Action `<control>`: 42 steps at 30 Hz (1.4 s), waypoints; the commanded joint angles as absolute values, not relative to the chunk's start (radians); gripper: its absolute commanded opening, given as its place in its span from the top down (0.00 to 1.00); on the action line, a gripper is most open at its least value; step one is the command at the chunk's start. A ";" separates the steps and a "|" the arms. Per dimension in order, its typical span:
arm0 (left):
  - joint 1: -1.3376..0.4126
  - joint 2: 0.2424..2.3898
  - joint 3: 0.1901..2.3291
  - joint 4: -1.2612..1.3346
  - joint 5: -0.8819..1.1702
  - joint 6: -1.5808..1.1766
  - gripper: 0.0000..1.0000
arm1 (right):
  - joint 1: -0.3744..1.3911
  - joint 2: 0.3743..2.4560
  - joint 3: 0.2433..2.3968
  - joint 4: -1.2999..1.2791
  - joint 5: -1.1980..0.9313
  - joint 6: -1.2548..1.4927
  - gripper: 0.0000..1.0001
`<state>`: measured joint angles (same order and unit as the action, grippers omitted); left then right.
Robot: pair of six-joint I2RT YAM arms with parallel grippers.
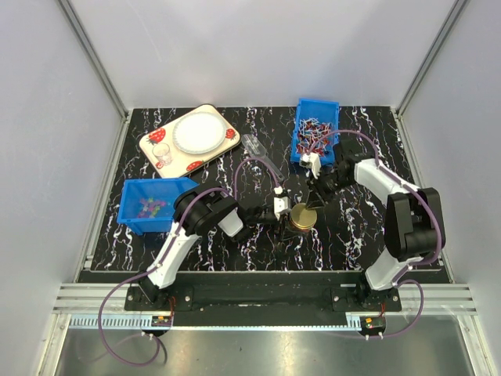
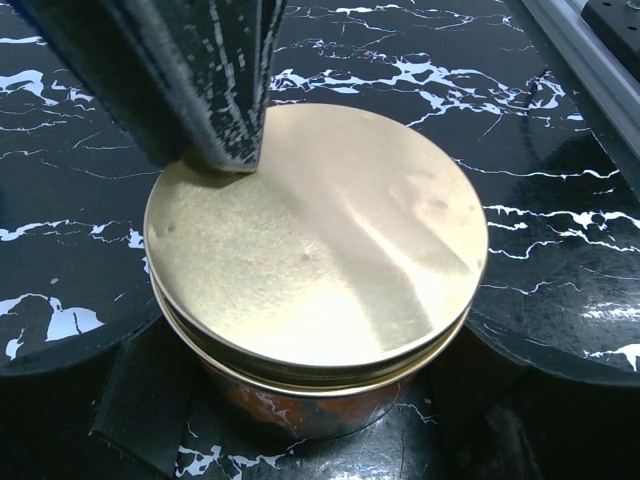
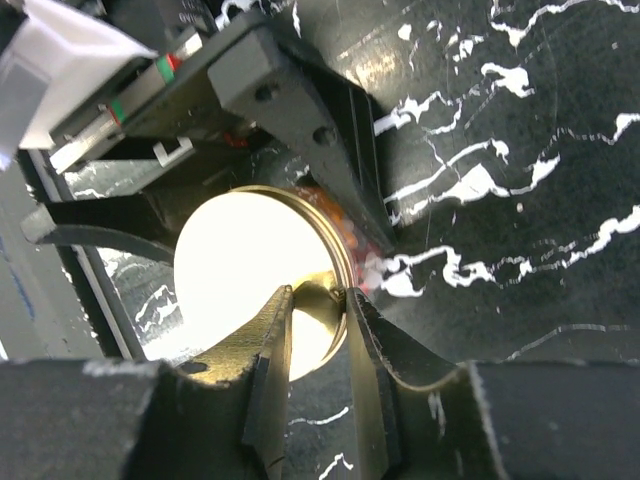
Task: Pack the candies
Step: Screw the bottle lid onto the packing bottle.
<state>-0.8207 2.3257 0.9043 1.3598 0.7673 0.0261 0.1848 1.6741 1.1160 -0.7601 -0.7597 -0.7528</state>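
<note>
- The candies (image 1: 149, 207) sat in the blue bin (image 1: 131, 222) on my left, well apart from the jar (image 2: 270, 400) mid-surface (image 1: 352, 243). Something orange showed through the jar's wall, but I couldn't tell what.
- My left hand (image 2: 312, 420) stood wide, pads flanking the jar's sides and, as far as I could see, gripping it.
- My right hand (image 3: 318, 305) was narrow, fingertips pinched on the rim of the gold lid (image 2: 320, 240).
- I judged the candies light, hard and round. They would roll and squirt out of a pinch, so I'd gather a cluster against the bin's wall.
- The lid looked like slick metal, so I wanted a square hold on its rim.
- Both hands crowded the jar. The bin of wrapped sweets (image 1: 337, 133) stood close behind my right arm, with open surface on the near side.
</note>
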 commanded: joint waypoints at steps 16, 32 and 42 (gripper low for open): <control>-0.798 2.359 0.937 1.379 0.744 0.003 0.32 | 0.161 1.520 0.999 -0.948 -0.716 -0.825 0.68; -0.798 2.362 0.937 1.384 0.756 0.003 0.32 | 0.167 1.581 1.288 -0.890 -0.749 -0.747 0.62; -0.799 2.364 0.940 1.382 0.758 0.003 0.33 | 0.284 1.767 1.368 -0.835 -0.778 -0.749 0.61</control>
